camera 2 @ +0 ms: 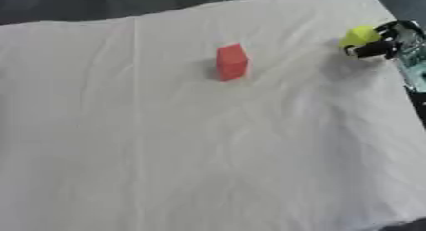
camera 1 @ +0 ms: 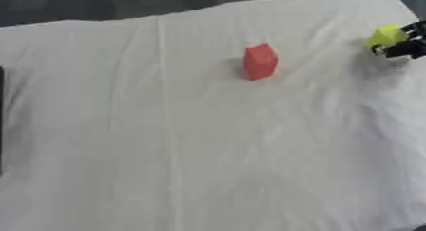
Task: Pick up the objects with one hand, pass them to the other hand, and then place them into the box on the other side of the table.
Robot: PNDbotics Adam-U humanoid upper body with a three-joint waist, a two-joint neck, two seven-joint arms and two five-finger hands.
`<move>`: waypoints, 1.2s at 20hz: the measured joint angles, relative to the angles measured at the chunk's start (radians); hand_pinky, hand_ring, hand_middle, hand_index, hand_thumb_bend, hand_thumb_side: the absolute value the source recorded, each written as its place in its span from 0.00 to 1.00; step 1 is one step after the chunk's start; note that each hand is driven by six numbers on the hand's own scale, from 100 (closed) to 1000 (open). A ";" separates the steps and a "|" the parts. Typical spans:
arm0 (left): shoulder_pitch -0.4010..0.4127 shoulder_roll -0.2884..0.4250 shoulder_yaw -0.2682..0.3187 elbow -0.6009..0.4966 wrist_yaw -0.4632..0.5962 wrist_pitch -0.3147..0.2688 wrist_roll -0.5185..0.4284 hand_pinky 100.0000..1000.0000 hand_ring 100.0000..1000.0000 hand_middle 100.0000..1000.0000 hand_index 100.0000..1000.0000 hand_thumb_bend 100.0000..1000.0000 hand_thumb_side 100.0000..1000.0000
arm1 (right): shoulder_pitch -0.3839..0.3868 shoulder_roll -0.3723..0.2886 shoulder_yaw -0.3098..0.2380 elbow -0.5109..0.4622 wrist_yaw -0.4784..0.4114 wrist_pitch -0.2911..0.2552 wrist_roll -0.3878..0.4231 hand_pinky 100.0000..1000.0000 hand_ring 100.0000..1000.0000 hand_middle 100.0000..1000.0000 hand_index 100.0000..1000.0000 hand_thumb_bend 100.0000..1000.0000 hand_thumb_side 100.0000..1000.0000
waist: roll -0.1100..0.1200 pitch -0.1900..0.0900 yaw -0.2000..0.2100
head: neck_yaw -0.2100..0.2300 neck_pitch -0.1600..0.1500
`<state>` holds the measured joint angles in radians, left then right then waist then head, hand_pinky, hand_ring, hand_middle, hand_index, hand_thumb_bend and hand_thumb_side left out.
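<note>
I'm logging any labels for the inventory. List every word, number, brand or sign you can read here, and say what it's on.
None: no readable text anywhere in either view.
Red block: plain faces, no print.
Yellow object, held in the right hand with its fingers curled round it: no marking visible.
White cloth: blank, only creases.

Light even and soft, w/ no glare; whole frame blurry. Faint shadow left of red block point(camera 1: 260, 61), grey shade at right.
</note>
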<state>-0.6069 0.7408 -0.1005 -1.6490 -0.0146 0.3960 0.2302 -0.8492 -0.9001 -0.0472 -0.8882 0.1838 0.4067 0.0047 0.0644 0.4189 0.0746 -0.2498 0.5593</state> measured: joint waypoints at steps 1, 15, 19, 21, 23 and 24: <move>0.000 0.000 0.000 0.000 0.000 0.000 0.000 0.70 0.64 0.59 0.67 0.37 0.29 | 0.000 0.001 0.000 0.000 -0.004 0.000 -0.005 0.74 0.78 0.71 0.79 0.20 0.08 | 0.000 0.000 0.000 | 0.000 0.000; 0.001 0.000 0.002 0.000 0.000 0.001 0.003 0.70 0.63 0.59 0.67 0.36 0.29 | 0.005 0.008 0.019 -0.032 -0.062 -0.005 -0.055 0.72 0.73 0.56 0.67 0.07 0.00 | -0.002 0.000 -0.001 | 0.000 0.001; 0.002 0.000 0.002 0.000 0.000 0.001 0.003 0.70 0.63 0.59 0.67 0.36 0.29 | 0.012 0.008 0.025 -0.077 -0.083 -0.010 -0.056 0.71 0.71 0.53 0.65 0.04 0.00 | -0.004 -0.004 -0.001 | 0.002 0.003; 0.002 0.000 0.002 0.000 0.000 0.001 0.003 0.70 0.63 0.59 0.67 0.36 0.29 | 0.023 0.008 0.030 -0.114 -0.105 -0.013 -0.056 0.70 0.71 0.52 0.65 0.04 0.00 | -0.005 -0.013 -0.003 | 0.006 0.009; 0.003 0.000 0.002 0.000 -0.001 0.001 0.003 0.70 0.63 0.59 0.67 0.36 0.29 | 0.040 0.008 0.037 -0.161 -0.134 -0.017 -0.052 0.70 0.70 0.52 0.65 0.04 0.00 | -0.007 -0.023 -0.006 | 0.012 0.011; 0.004 0.000 0.003 0.000 -0.002 0.001 0.003 0.70 0.63 0.59 0.67 0.36 0.29 | 0.050 0.008 0.041 -0.186 -0.149 -0.018 -0.050 0.70 0.70 0.52 0.65 0.03 0.00 | -0.008 -0.026 -0.006 | 0.015 0.011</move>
<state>-0.6034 0.7403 -0.0979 -1.6490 -0.0170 0.3965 0.2328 -0.7989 -0.8920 -0.0059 -1.0747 0.0347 0.3888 -0.0452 0.0562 0.3930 0.0691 -0.2350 0.5705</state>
